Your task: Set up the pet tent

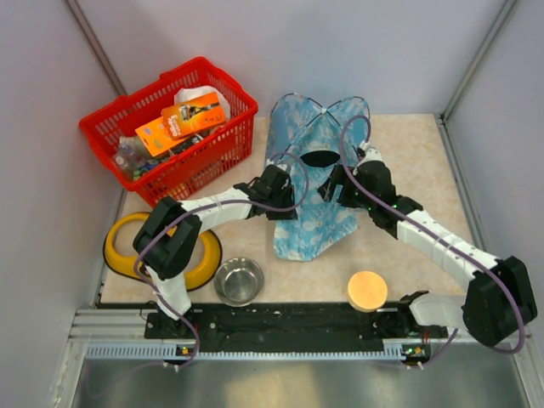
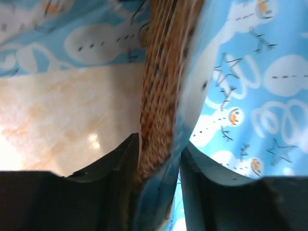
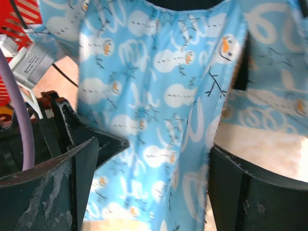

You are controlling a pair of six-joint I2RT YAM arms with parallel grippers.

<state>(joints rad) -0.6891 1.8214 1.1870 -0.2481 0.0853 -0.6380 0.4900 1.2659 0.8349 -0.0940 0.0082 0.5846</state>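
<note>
The pet tent (image 1: 319,123), light-blue printed fabric with thin dark poles, stands at the table's middle back with its dark doorway (image 1: 319,158) facing the arms. A flat mat (image 1: 310,228) of the same print slopes from the table up to the doorway. My left gripper (image 1: 286,189) is partly open at the mat's left edge. In the left wrist view my left gripper (image 2: 160,159) is partly open around the blue fabric and its brown woven back (image 2: 161,82). My right gripper (image 1: 337,189) is at the mat's right side. In the right wrist view my right gripper (image 3: 154,159) is wide open with the mat (image 3: 144,115) between the jaws.
A red basket (image 1: 223,146) full of packets stands at the back left. A yellow ring-shaped bowl (image 1: 127,255), a steel bowl (image 1: 239,280) and an orange round lid (image 1: 367,290) lie along the near edge. Grey walls close in on both sides.
</note>
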